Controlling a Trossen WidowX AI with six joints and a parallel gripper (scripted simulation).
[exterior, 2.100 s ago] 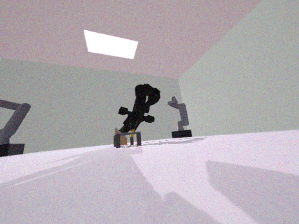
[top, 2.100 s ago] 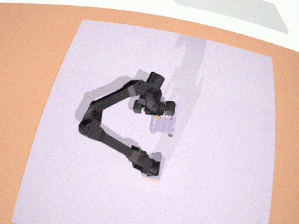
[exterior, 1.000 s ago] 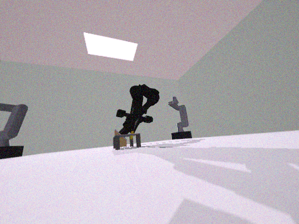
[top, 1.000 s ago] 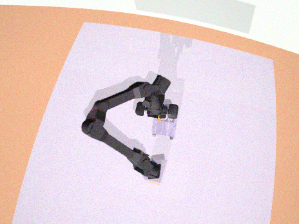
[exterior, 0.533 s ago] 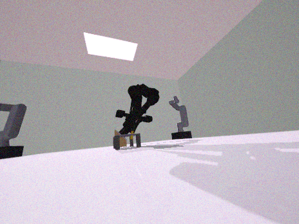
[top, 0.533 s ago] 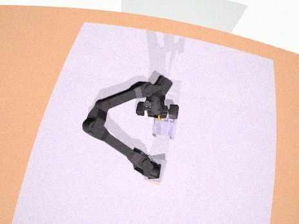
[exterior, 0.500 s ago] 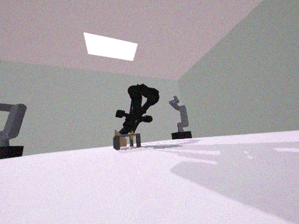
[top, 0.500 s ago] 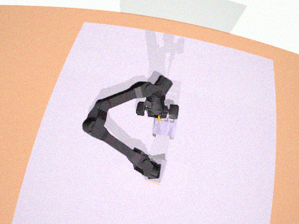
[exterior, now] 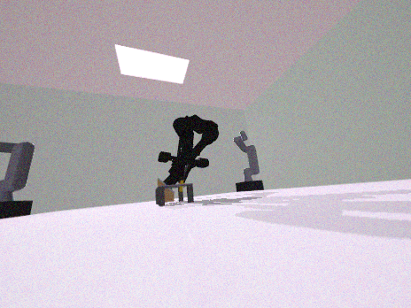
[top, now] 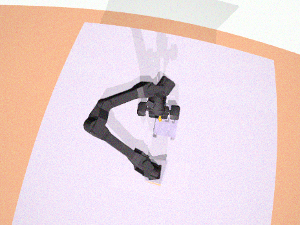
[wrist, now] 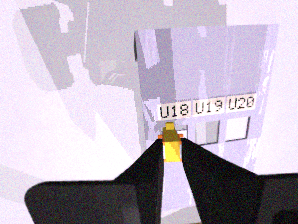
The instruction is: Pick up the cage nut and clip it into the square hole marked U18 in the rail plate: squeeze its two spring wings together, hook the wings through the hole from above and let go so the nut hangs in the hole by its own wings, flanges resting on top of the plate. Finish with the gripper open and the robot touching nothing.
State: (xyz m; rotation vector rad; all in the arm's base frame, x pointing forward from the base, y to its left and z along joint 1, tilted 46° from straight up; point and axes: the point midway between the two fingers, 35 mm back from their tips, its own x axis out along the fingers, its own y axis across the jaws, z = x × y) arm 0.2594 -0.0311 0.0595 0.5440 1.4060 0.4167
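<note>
The yellow cage nut (top: 160, 119) (exterior: 182, 187) (wrist: 172, 151) is pinched between the fingertips of my gripper (wrist: 172, 142), which points down and is shut on it. Small orange bits show at both sides of the nut. The rail plate (top: 166, 130) (exterior: 190, 194) (wrist: 207, 62) stands on short legs under the nut. In the wrist view the nut covers the left part of the U18 hole (wrist: 183, 132), just below its label (wrist: 174, 110). The exterior view shows yellow above and below the plate's top edge. Whether the wings are inside the hole is hidden.
The square holes U19 (wrist: 207, 133) and U20 (wrist: 237, 129) lie to the right of U18 in the wrist view. An orange wedge (exterior: 168, 195) shows behind the plate in the exterior view. Two grey arms (exterior: 19, 165) (exterior: 252, 160) stand in the background.
</note>
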